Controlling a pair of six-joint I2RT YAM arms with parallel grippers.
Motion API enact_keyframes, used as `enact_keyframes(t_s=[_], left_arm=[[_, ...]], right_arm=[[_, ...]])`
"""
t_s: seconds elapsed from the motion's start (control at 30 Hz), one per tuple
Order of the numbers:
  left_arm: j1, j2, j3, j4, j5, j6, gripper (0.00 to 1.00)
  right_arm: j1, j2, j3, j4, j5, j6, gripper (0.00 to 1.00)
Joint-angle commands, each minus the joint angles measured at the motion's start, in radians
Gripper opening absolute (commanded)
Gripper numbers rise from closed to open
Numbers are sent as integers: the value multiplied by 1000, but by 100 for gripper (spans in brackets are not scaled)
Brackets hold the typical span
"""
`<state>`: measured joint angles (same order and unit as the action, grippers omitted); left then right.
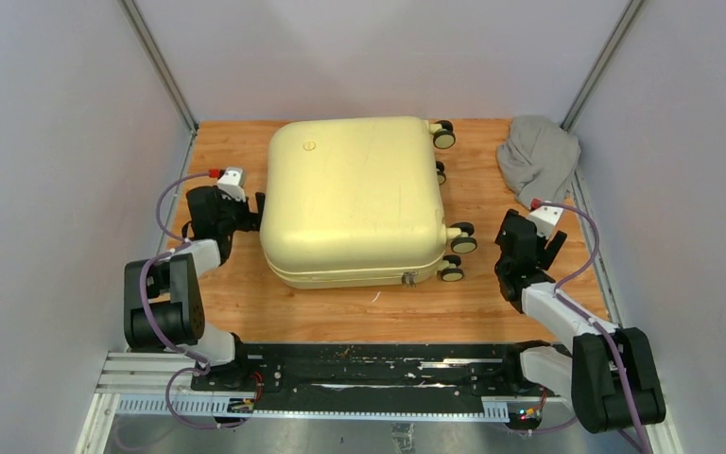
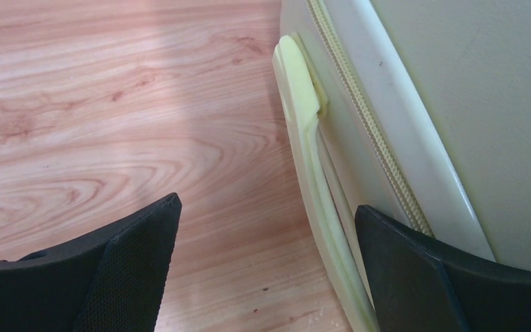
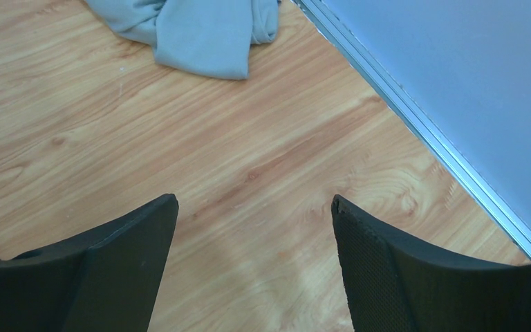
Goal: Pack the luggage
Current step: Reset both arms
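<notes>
Seeing a grey garment (image 1: 539, 156) crumpled in the far right corner of the table (image 1: 340, 317), up by the right wall (image 1: 681, 189), well apart from the luggage (image 1: 354, 199). Bare wood between the right gripper (image 1: 534, 235) and that cloth. Luggage zipped shut, lying flat mid-table, slightly left of centre, wheels (image 1: 461, 242) pointing toward the right arm.

Left gripper (image 1: 255, 213) moving just beside the case's left edge, jaws spread wide, gripping nothing. Right gripper likewise spread and empty, near the wheels but apart from them.

From left wrist only: zipper (image 2: 366, 117) running along the seam, plus a pale moulded side handle (image 2: 303, 104) sitting between the fingers, close to the finger (image 2: 415, 277) on that view's right. Cannot tell contact there. From right wrist only: garment's folded hem and the metal rail (image 3: 422, 131) at the wall foot. From overhead only: black base plate (image 1: 378, 364) spanning both arm bases.

Light wood-grain tabletop, plain pale walls (image 1: 378, 47) on three sides.
</notes>
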<state>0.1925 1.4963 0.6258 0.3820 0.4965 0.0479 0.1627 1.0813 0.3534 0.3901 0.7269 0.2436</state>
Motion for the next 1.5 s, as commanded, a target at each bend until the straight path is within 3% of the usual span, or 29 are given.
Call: enact_keyframes(t_s=[0.0,0.23,0.37,0.5,0.73,0.77,0.8,0.83,0.9,0.93,0.97,1.0,1.03,1.1,1.17,1.27,1.47], left_arm=[[-87,-61,-101,176,-13,56,100],[-108,-104,-218,337,-51,60,100],[-109,-159,-335,500,-90,51,100],[-112,-157,-350,534,-132,32,100],[-127,-169,-366,549,-204,29,100],[-130,-177,-388,582,-223,25,100],[-135,-184,-432,646,-251,32,100],[-138,-161,-490,791,-247,35,100],[-164,-72,-561,1030,-283,16,100],[-165,-87,-535,970,-286,18,100],[-165,-144,-484,796,-289,41,100],[-167,-153,-427,652,-297,50,100],[-166,-140,-432,665,-303,35,100],[-165,-100,-454,789,-309,11,100],[-166,-136,-434,683,-308,32,100],[-165,-108,-453,765,-310,14,100],[-165,-116,-447,746,-311,15,100]], right_arm=[[-21,34,-27,139,-24,-74,86],[-35,99,-100,310,-57,-126,85],[-37,130,-75,306,-60,-145,83],[-37,112,-72,277,-81,-147,81],[-38,208,-71,425,-134,-233,83],[-37,240,-87,509,-155,-270,83],[-34,265,-111,587,-198,-309,92],[-32,275,-131,625,-246,-333,99],[-28,268,-160,662,-297,-344,100],[-27,257,-174,663,-323,-342,100],[-31,288,-197,702,-342,-333,100],[-30,356,-220,845,-329,-355,100],[-24,402,-220,938,-305,-385,100],[-24,350,-147,726,-297,-349,100],[-76,309,-108,562,-359,-292,100],[-78,323,-131,640,-361,-308,100],[-78,315,-126,615,-360,-305,100]])
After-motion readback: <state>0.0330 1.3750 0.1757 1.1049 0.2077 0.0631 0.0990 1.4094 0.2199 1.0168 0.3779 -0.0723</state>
